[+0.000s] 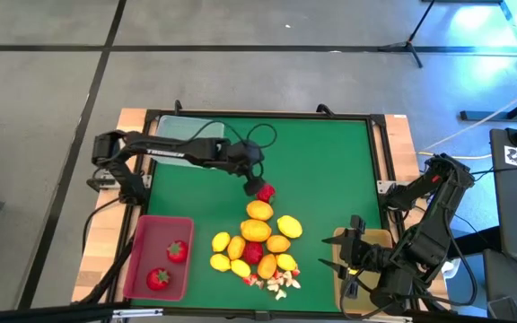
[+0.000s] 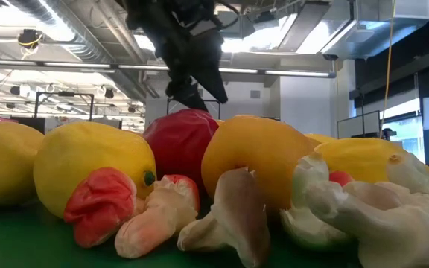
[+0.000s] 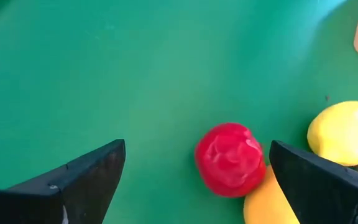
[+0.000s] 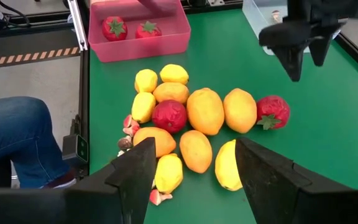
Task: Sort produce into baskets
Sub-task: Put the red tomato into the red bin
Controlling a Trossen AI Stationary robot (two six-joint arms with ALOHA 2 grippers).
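A lone red strawberry point(image 1: 265, 191) point(image 3: 230, 158) lies on the green mat, at the far end of a pile of yellow and orange lemon-like fruits point(image 1: 258, 235) with small white-and-red bits point(image 1: 276, 283) at its near end. My left gripper point(image 1: 252, 185) point(image 3: 197, 150) hovers open just above the strawberry, one finger on either side, touching nothing. Two strawberries point(image 1: 167, 265) lie in the pink basket point(image 1: 142, 235). My right gripper point(image 1: 348, 256) point(image 4: 194, 155) waits open above the tan basket point(image 1: 377, 239).
A clear basket point(image 1: 179, 131) sits at the far left, under my left arm. One more red strawberry point(image 4: 169, 116) lies inside the pile. Bare green mat point(image 1: 330, 161) spreads across the far right. A person's leg in jeans point(image 4: 11, 134) shows beside the table.
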